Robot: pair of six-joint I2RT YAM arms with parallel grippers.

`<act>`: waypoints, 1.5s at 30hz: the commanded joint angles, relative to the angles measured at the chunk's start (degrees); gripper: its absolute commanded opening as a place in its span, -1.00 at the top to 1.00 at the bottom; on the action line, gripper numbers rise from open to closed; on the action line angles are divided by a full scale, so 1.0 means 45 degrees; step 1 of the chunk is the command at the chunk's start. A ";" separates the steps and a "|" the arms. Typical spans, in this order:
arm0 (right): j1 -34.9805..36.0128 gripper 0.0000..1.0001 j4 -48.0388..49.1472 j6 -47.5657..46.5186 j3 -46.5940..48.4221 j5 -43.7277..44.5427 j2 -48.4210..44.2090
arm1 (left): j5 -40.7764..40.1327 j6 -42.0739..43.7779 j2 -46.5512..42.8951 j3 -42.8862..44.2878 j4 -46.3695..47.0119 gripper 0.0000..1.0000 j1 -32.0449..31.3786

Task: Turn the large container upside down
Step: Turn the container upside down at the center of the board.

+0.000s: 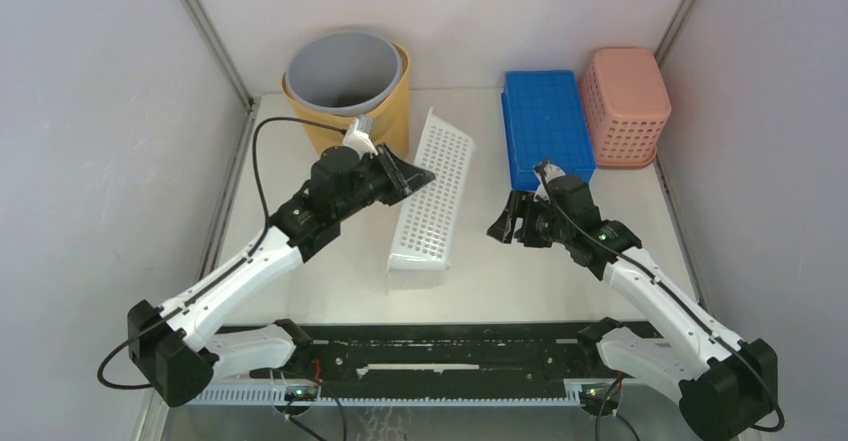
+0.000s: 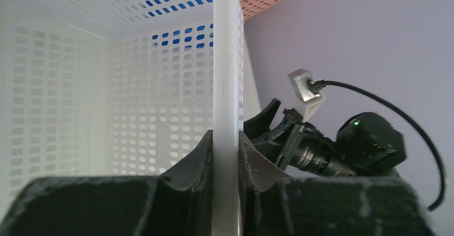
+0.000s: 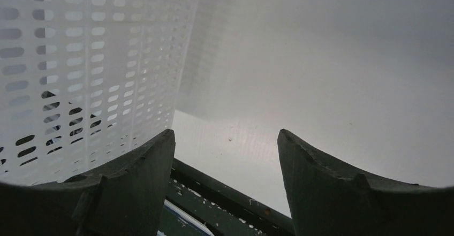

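I have the left gripper point(image 1: 414, 175) clamped on the rim of the white perforated basket point(image 1: 436, 201), tipped onto its long side mid-table point(image 1: 530, 286) — half-turned, I reckon — right gripper point(image 1: 503, 223) wide open, empty, just beside; next, roll the rim over.

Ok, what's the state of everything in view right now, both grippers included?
white basket, tilted up on its side, not yet upside down
left gripper, jaws shut on the white basket's rim
right gripper, jaws open, holding nothing, beside the white basket
grey bucket, upright, nested in the yellow bucket
yellow bucket, upright
blue basket, appears bottom up
pink basket, appears bottom up
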 commanded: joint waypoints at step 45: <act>-0.1284 -0.58 -0.0667 -0.0918 0.0554 -0.0820 -0.0705 | 0.0201 -0.6164 0.1948 -0.7537 1.2383 0.50 -0.0342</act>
